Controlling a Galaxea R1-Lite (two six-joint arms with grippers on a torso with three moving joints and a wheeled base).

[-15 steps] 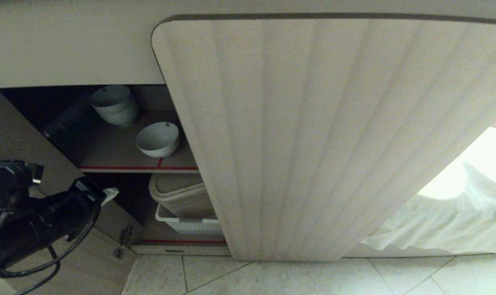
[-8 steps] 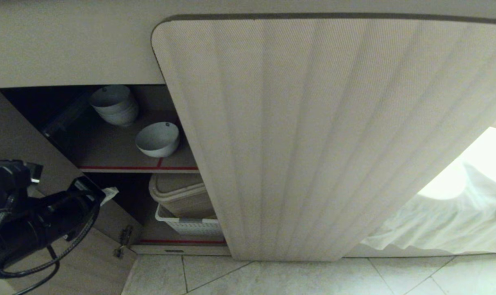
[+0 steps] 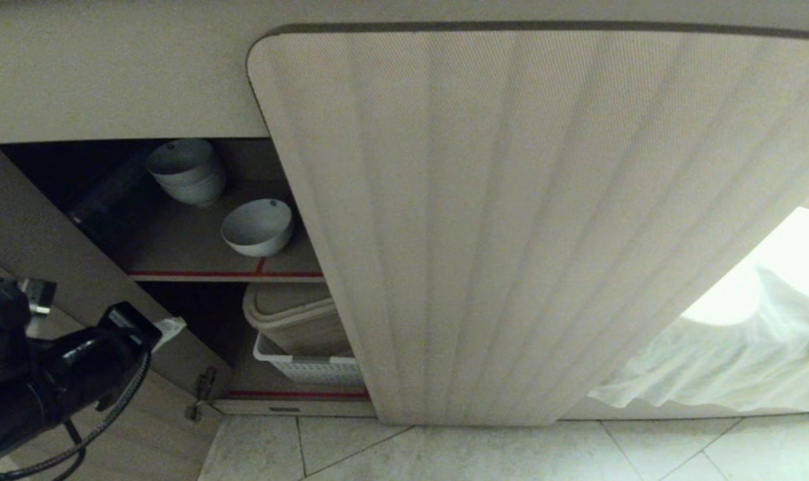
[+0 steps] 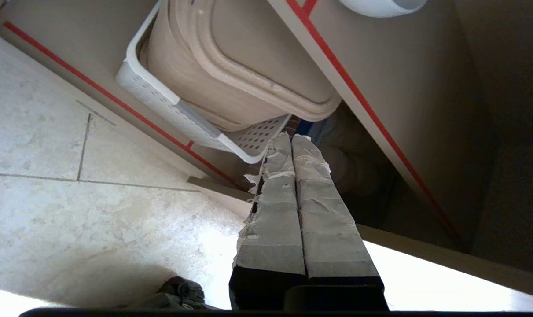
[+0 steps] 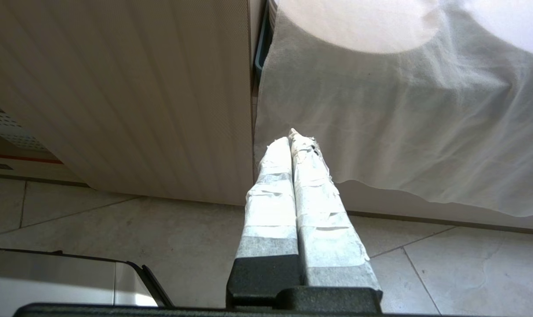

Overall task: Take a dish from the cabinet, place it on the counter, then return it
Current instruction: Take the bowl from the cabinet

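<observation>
1. Dish [image 3: 256, 227] upright on the upper shelf [image 3: 177, 250] of the cabinet [image 3: 511, 220], near the red-striped front edge, just left of the fluted door, untouched by either claw.
2. Farther back and to the left on the same shelf: a stack of white bowls [image 3: 186, 171], well apart from the dish.
3. On the lower shelf: a beige lidded bin [image 4: 231, 75] inside a white perforated basket [image 4: 191, 123].
4. Left claw [image 4: 292, 137] closed, taped fingers pressed flat together, nothing gripped; low at the near left of the open cabinet, tips level with the lower shelf and just beside the basket corner.
5. Right claw [image 5: 292, 137] closed and empty too, parked off to the right before the closed door and a hanging white cloth [image 5: 402, 132], above the tiled floor [image 3: 444, 454].
6. Worktop seen only as its pale front edge [image 3: 110, 73] above the cabinet; no dish visible on it.
7. Step in hand, as a judgement: either the approach for the first pick-up, or the retreat after the return; impossible to settle from this view alone.
8. If the pick-up is ahead: raise the left claw from lower-shelf level to the upper shelf, spread the fingers, bring one inside and one outside the near rim of the dish, close, then lift clear of the red edge without brushing the door or the stack.
</observation>
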